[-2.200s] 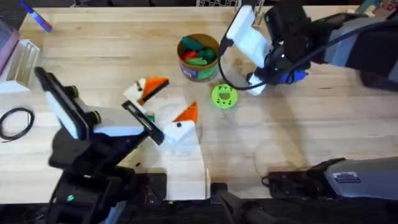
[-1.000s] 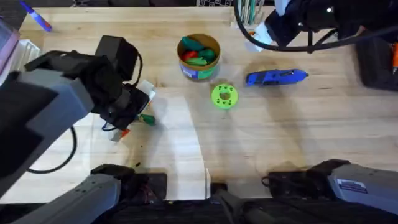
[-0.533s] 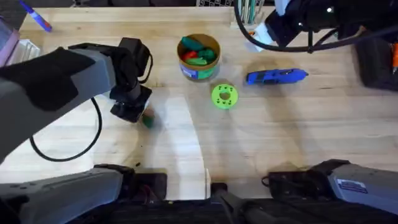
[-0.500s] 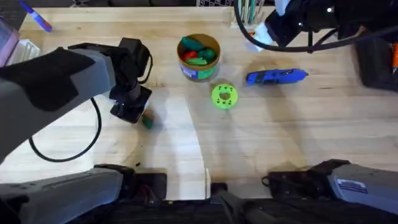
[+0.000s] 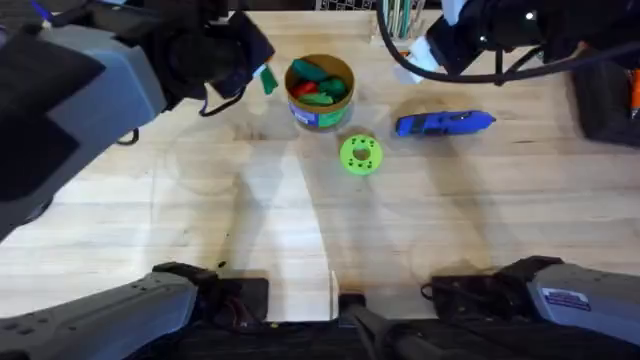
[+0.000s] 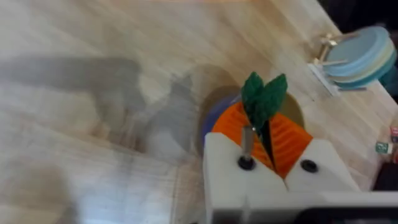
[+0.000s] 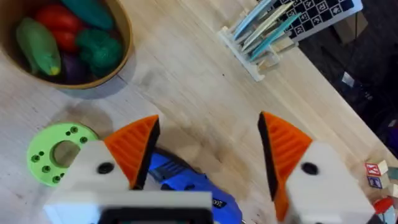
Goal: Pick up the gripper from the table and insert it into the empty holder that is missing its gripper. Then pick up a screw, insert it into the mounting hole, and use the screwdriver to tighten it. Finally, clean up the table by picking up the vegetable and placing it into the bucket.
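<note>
My left gripper [image 6: 268, 138] is shut on the dark green vegetable [image 6: 263, 98], whose tip sticks out between the orange pads [image 6: 292, 144]. From overhead, the raised left gripper [image 5: 256, 72] holds the vegetable [image 5: 267, 80] just left of the tan bucket [image 5: 321, 119], which contains green and red toy vegetables. The blue screwdriver [image 5: 445, 123] lies on the table to the right of the bucket. Above it hangs my right gripper [image 7: 208, 148], open and empty, over the screwdriver [image 7: 186, 183] and near the bucket [image 7: 124, 48]. The gripper piece is mounted on my left gripper, with the screw standing in its hole.
A bright green disc with holes [image 5: 361, 155] lies in front of the bucket. A rack of plates [image 7: 273, 28] stands at the back edge. The left arm looms large and dark over the table's left side. Bare wood stretches across the middle and front.
The left arm has lifted the vegetable off the table left of the middle and carried it up and back toward the bucket. The right arm and screwdriver have stayed put.
</note>
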Motion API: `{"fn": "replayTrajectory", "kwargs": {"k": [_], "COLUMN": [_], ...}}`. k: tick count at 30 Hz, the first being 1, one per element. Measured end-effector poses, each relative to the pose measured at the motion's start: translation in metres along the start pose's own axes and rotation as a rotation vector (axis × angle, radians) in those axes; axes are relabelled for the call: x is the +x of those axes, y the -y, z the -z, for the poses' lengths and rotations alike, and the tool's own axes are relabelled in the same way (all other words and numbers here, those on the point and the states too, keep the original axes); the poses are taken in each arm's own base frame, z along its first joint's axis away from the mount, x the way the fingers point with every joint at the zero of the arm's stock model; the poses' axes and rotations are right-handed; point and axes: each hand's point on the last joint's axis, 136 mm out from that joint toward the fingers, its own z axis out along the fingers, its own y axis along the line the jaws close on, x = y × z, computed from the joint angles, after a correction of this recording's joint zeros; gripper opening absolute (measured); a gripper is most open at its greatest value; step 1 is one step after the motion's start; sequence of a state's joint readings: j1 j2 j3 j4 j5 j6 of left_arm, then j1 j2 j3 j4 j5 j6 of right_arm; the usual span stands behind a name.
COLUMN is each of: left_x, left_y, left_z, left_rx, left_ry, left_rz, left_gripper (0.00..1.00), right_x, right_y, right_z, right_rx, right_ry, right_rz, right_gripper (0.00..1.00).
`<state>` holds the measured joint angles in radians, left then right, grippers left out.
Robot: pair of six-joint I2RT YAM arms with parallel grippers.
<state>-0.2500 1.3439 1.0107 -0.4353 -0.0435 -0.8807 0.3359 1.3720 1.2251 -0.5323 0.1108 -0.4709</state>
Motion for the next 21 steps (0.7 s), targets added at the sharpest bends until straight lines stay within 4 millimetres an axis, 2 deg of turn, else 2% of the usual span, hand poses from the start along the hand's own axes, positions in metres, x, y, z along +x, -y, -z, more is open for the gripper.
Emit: {"fn": "replayTrajectory", "kwargs": {"k": [3, 8, 10, 14, 15, 16, 21], "left_x": [0.004, 0.018, 0.027, 0.042, 0.043, 0.042, 0.043], "left_y": [0.022, 0.035, 0.038, 0.036, 0.037, 0.04, 0.047], "left_z": [-0.006, -0.024, -0.032, -0.044, -0.045, -0.045, -0.043], "left_rx": [0.08, 0.131, 0.142, 0.139, 0.143, 0.156, 0.189], "left_ry": [0.0, -0.048, -0.082, -0.143, -0.146, -0.144, -0.15], "left_rz": [-0.084, -0.141, -0.154, -0.134, -0.128, -0.125, -0.141], "left_gripper": [0.017, 0.024, 0.213, 0.774, 0.881, 0.92, 0.936], "right_x": [0.0, 0.001, 0.001, 0.001, 0.001, 0.001, 0.001], "right_y": [0.0, -0.001, -0.001, -0.001, -0.001, -0.001, -0.001], "right_z": [0.0, 0.0, 0.0, 0.0, 0.0, 0.0, 0.0], "right_rx": [0.0, -0.003, -0.003, -0.003, -0.003, -0.003, -0.003], "right_ry": [-0.001, -0.006, -0.005, -0.006, -0.006, -0.006, -0.005], "right_rz": [0.0, 0.0, 0.0, 0.001, 0.0, 0.001, -0.022], "right_gripper": [0.929, 0.929, 0.93, 0.929, 0.929, 0.929, 0.929]}}
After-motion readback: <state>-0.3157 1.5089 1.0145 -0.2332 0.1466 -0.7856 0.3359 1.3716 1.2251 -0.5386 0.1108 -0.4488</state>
